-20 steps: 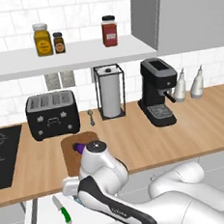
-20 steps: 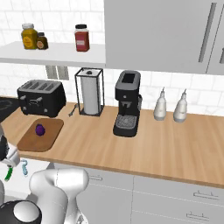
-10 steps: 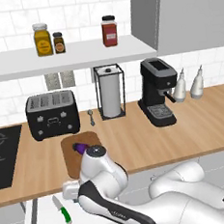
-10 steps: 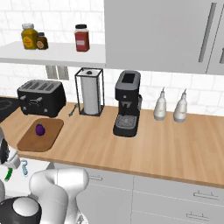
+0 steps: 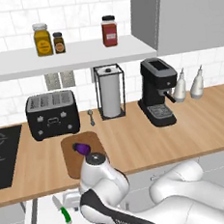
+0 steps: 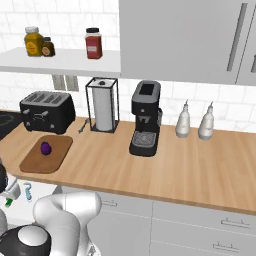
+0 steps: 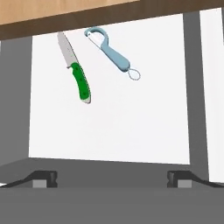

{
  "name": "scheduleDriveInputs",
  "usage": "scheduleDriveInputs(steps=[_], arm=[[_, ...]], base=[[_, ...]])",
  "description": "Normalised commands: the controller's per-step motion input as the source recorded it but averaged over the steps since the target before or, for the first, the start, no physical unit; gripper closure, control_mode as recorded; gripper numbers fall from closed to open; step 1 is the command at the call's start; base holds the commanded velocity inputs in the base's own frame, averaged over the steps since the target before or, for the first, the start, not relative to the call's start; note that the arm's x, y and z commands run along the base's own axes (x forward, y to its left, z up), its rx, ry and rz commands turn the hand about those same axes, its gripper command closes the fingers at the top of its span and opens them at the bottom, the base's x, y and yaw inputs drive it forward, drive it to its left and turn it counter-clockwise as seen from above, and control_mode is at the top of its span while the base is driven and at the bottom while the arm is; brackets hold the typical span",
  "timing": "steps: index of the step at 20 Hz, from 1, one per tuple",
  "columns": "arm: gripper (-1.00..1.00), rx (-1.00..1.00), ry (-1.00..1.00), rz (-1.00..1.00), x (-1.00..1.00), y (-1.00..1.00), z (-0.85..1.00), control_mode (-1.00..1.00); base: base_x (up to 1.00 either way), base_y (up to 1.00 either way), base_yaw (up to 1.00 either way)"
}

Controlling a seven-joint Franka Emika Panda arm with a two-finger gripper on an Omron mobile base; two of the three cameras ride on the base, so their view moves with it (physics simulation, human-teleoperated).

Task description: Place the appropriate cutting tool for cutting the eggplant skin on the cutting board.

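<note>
In the hand view the light-blue peeler (image 7: 111, 50) lies on the white floor of an open drawer (image 7: 131, 131), hooked head toward the counter edge. A green-handled knife (image 7: 75, 74) lies just left of it. My gripper (image 7: 111, 178) hangs above the drawer with its fingertips (image 7: 43, 178) far apart, open and holding nothing. The peeler (image 6: 27, 190) is also in the right base view, beside the knife's green handle (image 6: 9, 202). On the counter, the small purple eggplant (image 5: 81, 148) rests on the brown cutting board (image 5: 72, 161). My arm covers the board's near corner.
A black toaster (image 5: 52, 115), a paper towel holder (image 5: 110, 91) and a coffee machine (image 5: 157, 97) stand along the back of the counter. Two white bottles (image 6: 195, 121) sit to the right. The stove (image 5: 1, 153) lies at the left, and the counter edge (image 7: 109, 17) overhangs the drawer.
My arm has sunk a little lower toward the open drawer. The peeler, knife and eggplant have not moved.
</note>
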Motion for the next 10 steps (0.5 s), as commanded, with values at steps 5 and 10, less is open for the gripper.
scheduleDriveInputs(steps=[5, 10], arm=[[-1.00, 0.00, 0.00, 0.00, -0.49, 0.00, -0.21, -1.00], [-1.00, 0.00, 0.05, -0.02, -0.20, -0.05, -0.18, -1.00]], base=[[0.00, 0.00, 0.00], [0.00, 0.00, 0.00]])
